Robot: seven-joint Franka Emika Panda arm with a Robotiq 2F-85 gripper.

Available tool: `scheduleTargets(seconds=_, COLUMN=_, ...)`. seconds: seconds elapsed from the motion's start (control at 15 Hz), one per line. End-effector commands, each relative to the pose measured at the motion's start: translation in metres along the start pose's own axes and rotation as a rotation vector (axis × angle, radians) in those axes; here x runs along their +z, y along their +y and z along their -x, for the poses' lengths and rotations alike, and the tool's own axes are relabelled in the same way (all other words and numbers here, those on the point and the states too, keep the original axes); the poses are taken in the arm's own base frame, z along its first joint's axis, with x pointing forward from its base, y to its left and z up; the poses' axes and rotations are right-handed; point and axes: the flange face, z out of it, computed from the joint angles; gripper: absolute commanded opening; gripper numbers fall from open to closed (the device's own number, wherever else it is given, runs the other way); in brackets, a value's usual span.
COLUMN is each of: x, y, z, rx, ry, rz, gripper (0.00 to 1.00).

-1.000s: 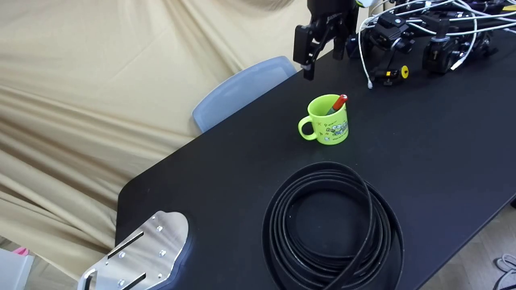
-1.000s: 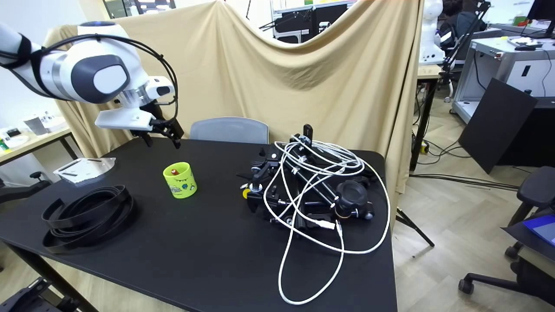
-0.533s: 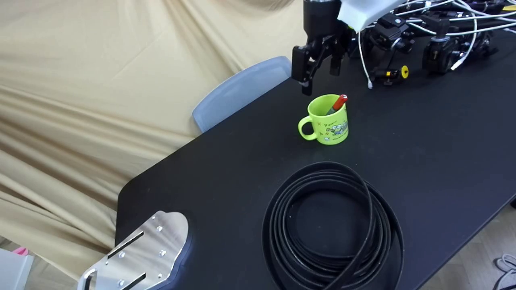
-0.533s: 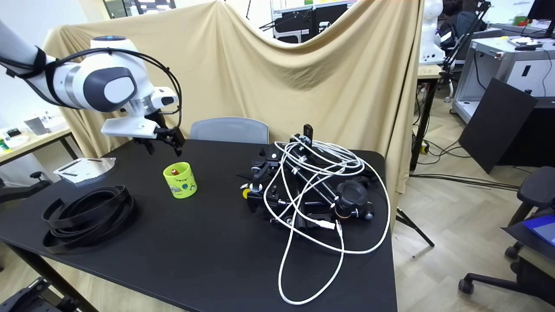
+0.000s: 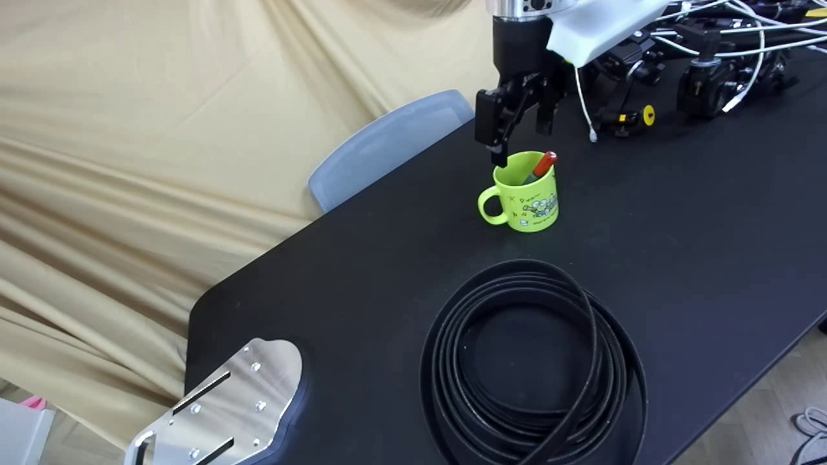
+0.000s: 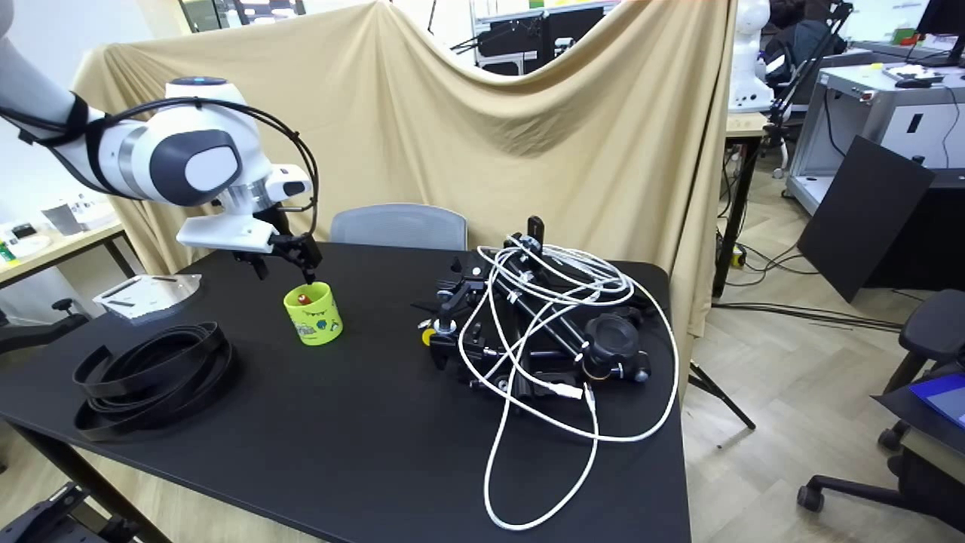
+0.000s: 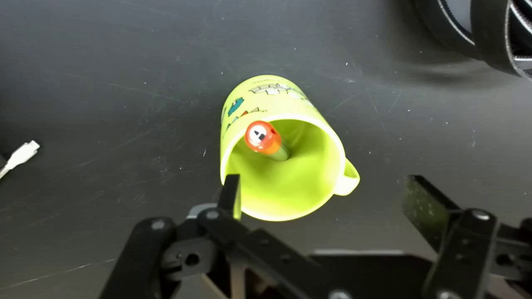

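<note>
Gripper [image 7: 326, 195], spread wide & holding nothing, hangs just above lime-green plastic mug [image 5: 526, 210] w/ cartoon print, upright on black table [image 5: 362, 290]. Red-ended, dark-barrelled pen [image 7: 262, 138] slants inside it, red end up past rim. In wrist view pen sits on far side of the jaw line, nearer L fingertip [image 7: 228, 193] than R; mug's handle points R, btwn the fingers. Contact w/ rim: can't tell. Coiled black strap [image 7: 490, 33] lies far R, apart from mug.

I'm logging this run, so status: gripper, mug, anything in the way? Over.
Gripper open, nothing held. Lime-green mug upright, ungripped. Red-ended marker jutting above its rim, possible snag. Coiled black strap lies apart from mug.
</note>
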Motion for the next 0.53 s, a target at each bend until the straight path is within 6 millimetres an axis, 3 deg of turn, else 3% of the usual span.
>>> scheduleTargets(seconds=0.0, x=0.003, y=0.008, z=0.006, rx=0.033, ry=-0.014, rz=-0.004, gripper=1.0)
scheduleTargets(seconds=0.4, x=0.012, y=0.015, z=0.012, rx=0.055, ry=-0.034, rz=-0.01, gripper=1.0)
scheduleTargets(seconds=0.47, x=0.013, y=0.015, z=0.012, rx=0.055, ry=-0.036, rz=-0.009, gripper=0.96)
